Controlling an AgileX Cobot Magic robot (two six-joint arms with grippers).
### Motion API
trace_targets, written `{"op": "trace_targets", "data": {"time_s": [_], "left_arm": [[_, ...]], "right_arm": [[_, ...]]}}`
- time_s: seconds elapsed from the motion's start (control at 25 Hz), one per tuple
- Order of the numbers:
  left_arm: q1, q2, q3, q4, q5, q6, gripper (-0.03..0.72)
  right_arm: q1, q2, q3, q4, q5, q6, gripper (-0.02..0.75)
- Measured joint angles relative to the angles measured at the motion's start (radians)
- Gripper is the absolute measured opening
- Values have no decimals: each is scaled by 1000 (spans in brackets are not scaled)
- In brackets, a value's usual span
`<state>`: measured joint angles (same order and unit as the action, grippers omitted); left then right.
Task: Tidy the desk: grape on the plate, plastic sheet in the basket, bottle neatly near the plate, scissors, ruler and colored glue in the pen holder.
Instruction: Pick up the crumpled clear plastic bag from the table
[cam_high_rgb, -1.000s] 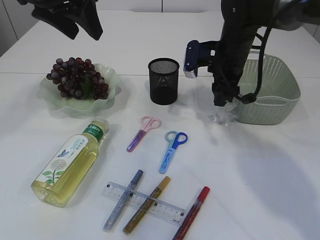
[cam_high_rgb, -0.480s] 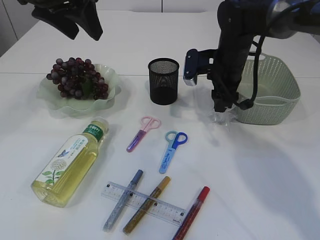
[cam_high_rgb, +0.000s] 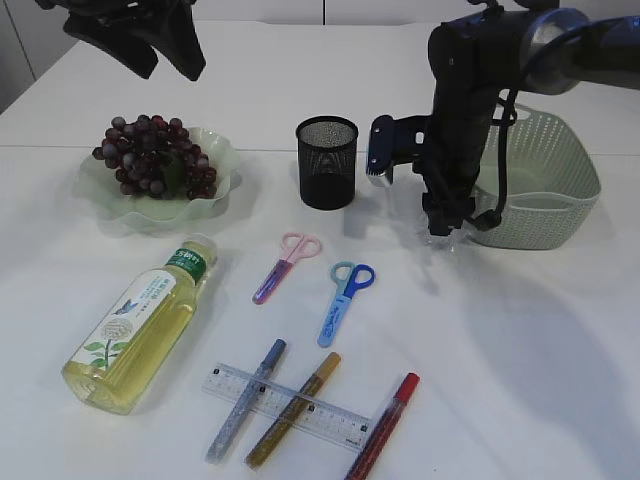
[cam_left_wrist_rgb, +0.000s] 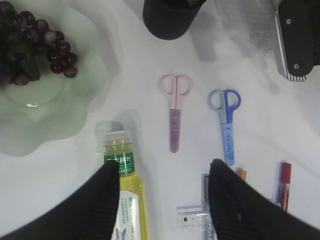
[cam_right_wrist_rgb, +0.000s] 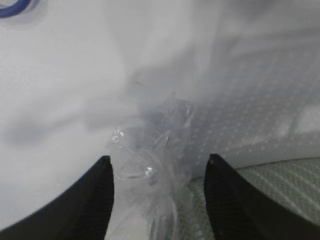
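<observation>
1. Left gripper (cam_left_wrist_rgb: 162, 192): high over the far left of the desk, fingers spread wide, nothing between them; well apart from the sheet, so no part in this move.
2. Grapes (cam_high_rgb: 155, 155): already on the plate (cam_high_rgb: 222, 192). Bottle (cam_high_rgb: 140, 325) lying on its side in front of the plate, cap toward it.
3. Pen holder (cam_high_rgb: 327, 162): upright mid-desk, nothing visible in it; pink scissors (cam_high_rgb: 287, 266) and blue scissors (cam_high_rgb: 346, 302) flat in front of it, ruler (cam_high_rgb: 290, 408) under the glue pens (cam_high_rgb: 296, 408) nearer the camera (all untouched).
4. Right gripper (cam_right_wrist_rgb: 157, 187): pointed down just left of the basket (cam_high_rgb: 560, 215), fingers (cam_right_wrist_rgb: 82, 200) wide apart in the wrist view.
5. Sheet (cam_right_wrist_rgb: 152, 157): a crumpled clear wad sitting between those fingers, slightly nearer the left one, with a gap on each side. Not lifted off the desk but resting on it.
6. Deciding relation: sheet directly below and between the fingers, basket wall touching or just beside it on the right. Likely needs a close, a lift over the rim, then a short shift right.
</observation>
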<state>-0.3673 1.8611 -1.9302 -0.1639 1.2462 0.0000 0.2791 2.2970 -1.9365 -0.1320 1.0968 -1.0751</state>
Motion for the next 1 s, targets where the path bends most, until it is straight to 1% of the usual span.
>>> {"op": "trace_targets", "data": {"time_s": [0.64,0.92,1.0], "left_arm": [[0,0,0,0,0,0,414],[0,0,0,0,0,0,377],[0,0,0,0,0,0,374]], "right_arm": [[0,0,0,0,-6,2,454],[0,0,0,4,-6,4,454],[0,0,0,4,-6,4,434]]}}
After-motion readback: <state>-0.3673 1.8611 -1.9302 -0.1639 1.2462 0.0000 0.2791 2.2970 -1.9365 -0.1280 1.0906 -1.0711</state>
